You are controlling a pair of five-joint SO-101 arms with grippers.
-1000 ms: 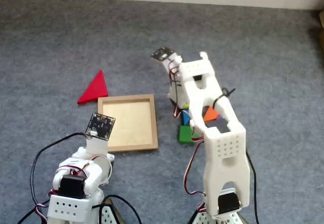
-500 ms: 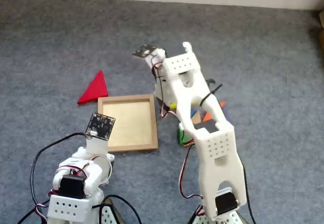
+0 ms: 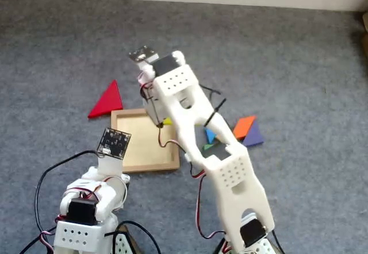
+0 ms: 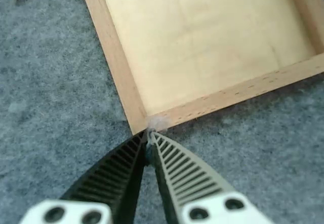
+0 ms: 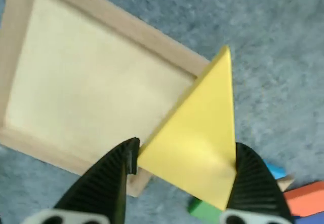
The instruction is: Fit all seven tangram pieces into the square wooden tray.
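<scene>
The square wooden tray [image 3: 117,118] lies bare on the grey carpet, also seen as the tray [image 5: 106,29] and the tray [image 4: 121,77]. My right gripper [image 5: 185,158] is shut on a large yellow triangle [image 5: 202,133], held above the tray's right edge; a sliver of the yellow triangle [image 3: 167,121] peeks from under the arm. My left gripper [image 4: 150,142] is shut and empty, its tips at the tray's near corner. A red triangle [image 3: 107,100] lies beyond the tray's far left corner. Orange [image 3: 244,126], purple [image 3: 253,138], blue [image 3: 210,135] and green [image 3: 208,146] pieces lie right of the tray.
The white right arm [image 3: 195,127] stretches diagonally over the loose pieces and the tray's right side. The left arm's base [image 3: 92,208] sits near the front edge. Open carpet [image 3: 299,64] spreads to the far side and right.
The right arm swung left from the pile of pieces to over the tray's right edge, carrying the yellow triangle. The orange and purple pieces became uncovered. The left arm stayed still.
</scene>
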